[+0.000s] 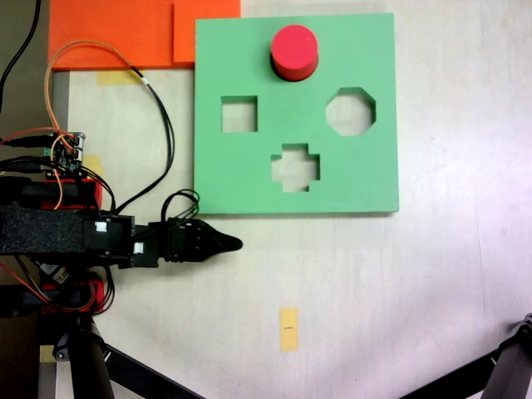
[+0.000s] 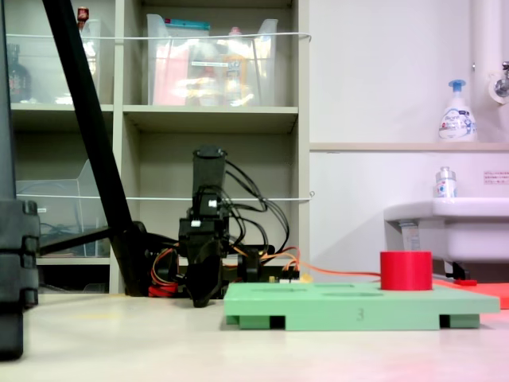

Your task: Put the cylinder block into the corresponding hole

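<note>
One yellow tape strip (image 1: pixel 288 329) lies alone low in the middle of the first exterior view, on the pale worktop (image 1: pixel 449 274). Above it and to the left, one black arm reaches in from the left edge, and its gripper (image 1: pixel 223 243) ends in a single dark point just below the lower left corner of the green board (image 1: pixel 366 179), apart from it. The jaws look pressed together with nothing between them. In the second exterior view the gripper (image 2: pixel 203 296) points down at the worktop, just left of the board's near edge.

One green board fills the upper middle of the first exterior view. Three cut-outs stand bare in it: one cross-shaped (image 1: pixel 295 167) nearest the arm, one square (image 1: pixel 238 115) at the left, one octagonal (image 1: pixel 350 111) at the right. One cylinder block (image 1: pixel 294 51), bright red, stands upright near the board's top edge. The corresponding hole cannot be seen; the block covers that spot, and from the pictures it is unclear how deep it sits. In the second exterior view the cylinder block (image 2: pixel 406 270) rises above the right part of the board (image 2: pixel 358 306).

Two orange foam sheets (image 1: pixel 125 33) overlap in the upper left corner of the first exterior view, touching the board's left edge. One circuit board with several wires (image 1: pixel 71 154) sits at the left edge.
</note>
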